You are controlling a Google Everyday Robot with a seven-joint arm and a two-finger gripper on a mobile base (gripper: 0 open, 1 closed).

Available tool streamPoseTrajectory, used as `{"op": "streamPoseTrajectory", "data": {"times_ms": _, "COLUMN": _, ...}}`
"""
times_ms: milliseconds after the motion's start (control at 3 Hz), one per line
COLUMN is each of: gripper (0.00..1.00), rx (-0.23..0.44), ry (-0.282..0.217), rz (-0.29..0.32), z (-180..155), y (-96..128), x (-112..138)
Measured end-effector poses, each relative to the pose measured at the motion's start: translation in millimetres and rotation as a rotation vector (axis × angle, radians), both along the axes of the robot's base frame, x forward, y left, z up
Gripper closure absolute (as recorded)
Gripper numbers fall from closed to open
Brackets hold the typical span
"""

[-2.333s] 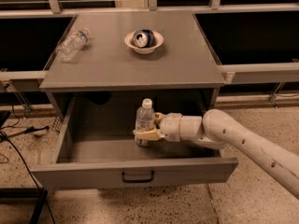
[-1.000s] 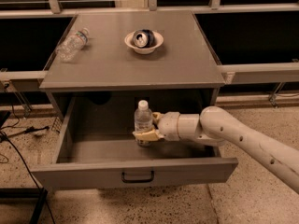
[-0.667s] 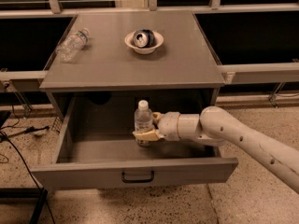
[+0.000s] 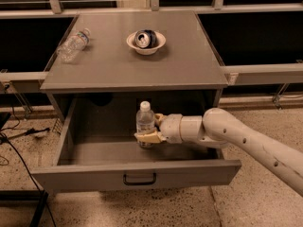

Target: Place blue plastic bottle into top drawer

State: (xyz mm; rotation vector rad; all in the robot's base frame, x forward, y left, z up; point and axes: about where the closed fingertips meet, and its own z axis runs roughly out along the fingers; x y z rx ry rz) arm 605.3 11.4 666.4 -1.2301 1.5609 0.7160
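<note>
The blue plastic bottle [image 4: 145, 122] stands upright inside the open top drawer [image 4: 137, 174], white cap up, near the drawer's middle. My gripper [image 4: 147, 137] reaches in from the right and is opening around the bottle's lower half, hiding most of its label. The drawer is pulled out, grey, with a small black handle at the centre of its front panel. Whether the bottle's base rests on the drawer floor is hidden by the fingers.
On the cabinet top [image 4: 180, 70] a smaller clear bottle [image 4: 72, 45] lies on its side at the far left, and a white bowl [image 4: 146, 42] holds a crushed can. My white arm [image 4: 246, 141] crosses over the drawer's right side. Cables lie on the floor at left.
The bottle and gripper have shifted slightly left and a little deeper into the drawer since the earliest frame; almost no movement in the last second.
</note>
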Motion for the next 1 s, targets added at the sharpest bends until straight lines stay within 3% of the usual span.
{"op": "streamPoseTrajectory", "data": {"times_ms": 333, "gripper": 0.04, "rx": 0.000, "ry": 0.000, "rz": 0.000, "z": 0.0, "y": 0.0, "x": 0.0}}
{"op": "streamPoseTrajectory", "data": {"times_ms": 1000, "gripper": 0.00, "rx": 0.000, "ry": 0.000, "rz": 0.000, "z": 0.0, "y": 0.1, "x": 0.0}}
